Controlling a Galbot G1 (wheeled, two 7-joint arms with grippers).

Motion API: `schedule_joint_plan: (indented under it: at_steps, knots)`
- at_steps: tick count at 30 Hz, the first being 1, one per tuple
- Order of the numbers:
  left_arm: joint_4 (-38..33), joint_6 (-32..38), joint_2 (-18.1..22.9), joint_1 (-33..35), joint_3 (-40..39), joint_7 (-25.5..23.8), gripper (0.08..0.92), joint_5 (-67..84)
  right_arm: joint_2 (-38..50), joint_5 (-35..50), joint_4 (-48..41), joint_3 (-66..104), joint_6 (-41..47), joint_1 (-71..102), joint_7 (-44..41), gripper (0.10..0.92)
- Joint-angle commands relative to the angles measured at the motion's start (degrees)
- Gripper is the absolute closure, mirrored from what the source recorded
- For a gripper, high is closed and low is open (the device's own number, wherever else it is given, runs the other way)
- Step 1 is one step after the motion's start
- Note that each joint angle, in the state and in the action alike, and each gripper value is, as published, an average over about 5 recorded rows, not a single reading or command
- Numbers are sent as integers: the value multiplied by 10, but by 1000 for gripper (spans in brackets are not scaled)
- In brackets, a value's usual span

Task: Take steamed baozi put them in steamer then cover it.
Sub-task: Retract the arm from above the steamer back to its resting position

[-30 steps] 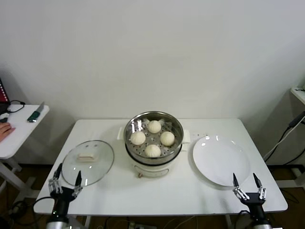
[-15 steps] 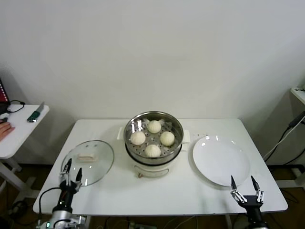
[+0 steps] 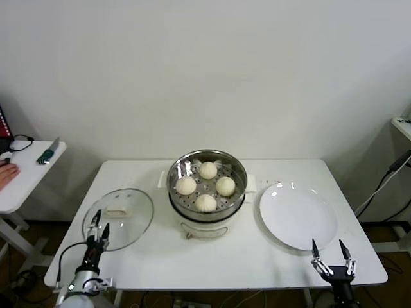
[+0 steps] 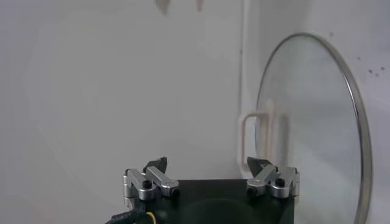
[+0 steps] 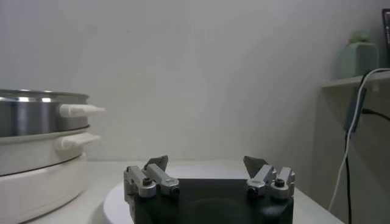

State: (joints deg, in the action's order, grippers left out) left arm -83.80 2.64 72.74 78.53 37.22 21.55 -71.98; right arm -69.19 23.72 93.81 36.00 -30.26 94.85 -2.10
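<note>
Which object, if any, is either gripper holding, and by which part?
Nothing is held. The left gripper stands open at the near edge of the cover, and the right gripper is open near the plate.

Bare white plate (image 3: 298, 217) on white table (image 3: 212, 260); side table (image 3: 22, 173) far left.

No text, label, brand, number or sign can be read anywhere in these views.
</note>
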Motion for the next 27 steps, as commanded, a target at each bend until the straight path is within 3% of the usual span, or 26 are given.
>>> schedule_joint_plan:
  at_steps: [1,27]
  knots:
    - [69,-7,-5,-59,-13,3,177,-18,-3,-2,-1,0,0,0,0,203]
    - [158,-35,-6,-162,-52,-6,177,-17,-20,-11,4,10,-1,7,6,203]
